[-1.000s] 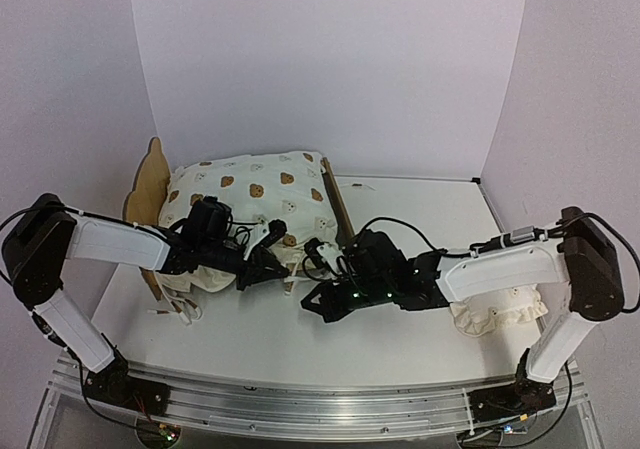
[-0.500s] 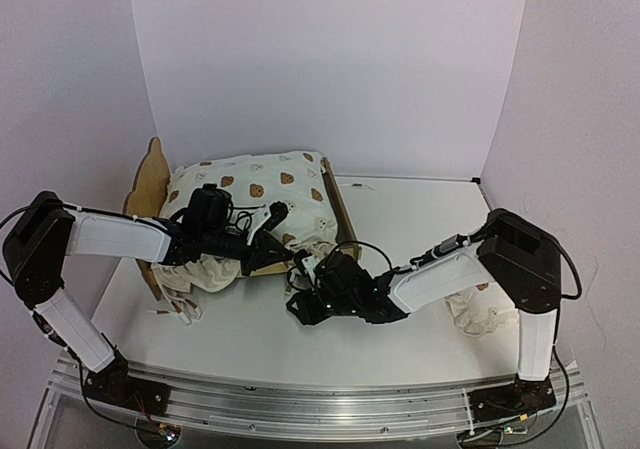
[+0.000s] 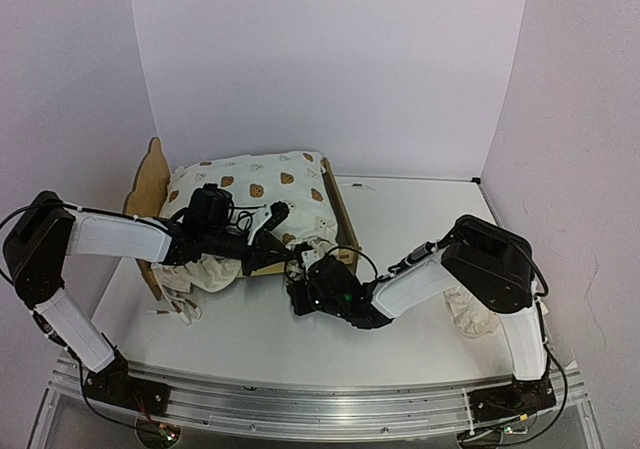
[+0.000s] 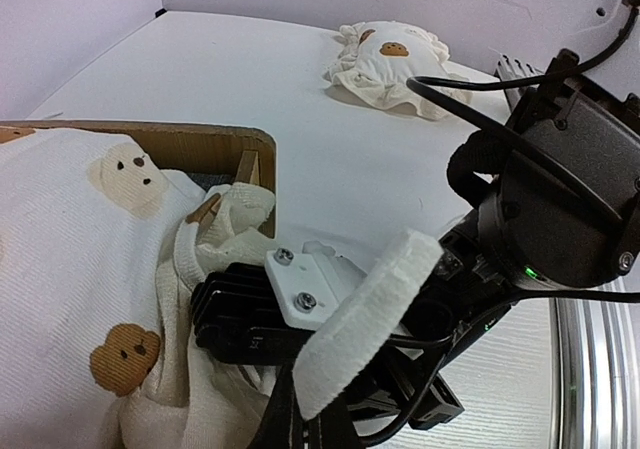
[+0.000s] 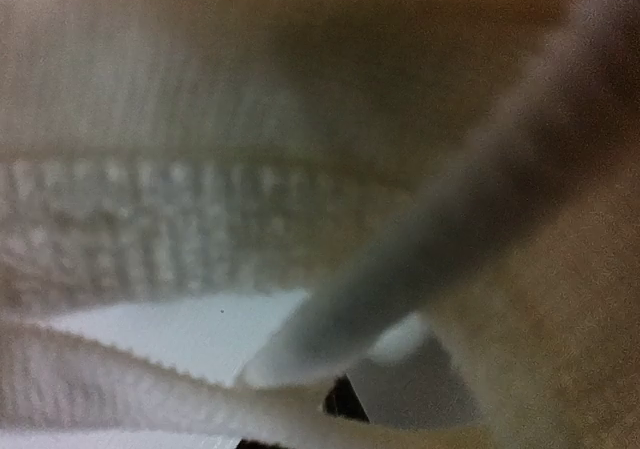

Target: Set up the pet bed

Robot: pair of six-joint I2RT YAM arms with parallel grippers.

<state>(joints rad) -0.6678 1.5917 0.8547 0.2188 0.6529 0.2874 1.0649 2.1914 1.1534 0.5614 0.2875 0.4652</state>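
Observation:
The pet bed stands at the back left, its bear-eared headboard on the left, and its plywood side rail shows in the left wrist view. The cream bear-print cushion lies on it and hides the base. My left gripper is at the cushion's near right corner, a white padded finger beside bunched cushion fabric; its jaws are shut. My right gripper is pressed against the same corner, its black body just to the right of the left one. The right wrist view shows blurred cushion fabric, a pale finger and some white table.
The small ruffled bear-print pillow lies on the white table at the right, partly behind my right arm, and shows in the left wrist view. Cushion ties trail on the table by the bed's near left. White walls close off the back and sides.
My right gripper has moved down toward the table at the cushion's near corner, the arm folding at the elbow. My left gripper has risen a little at the cushion's edge.

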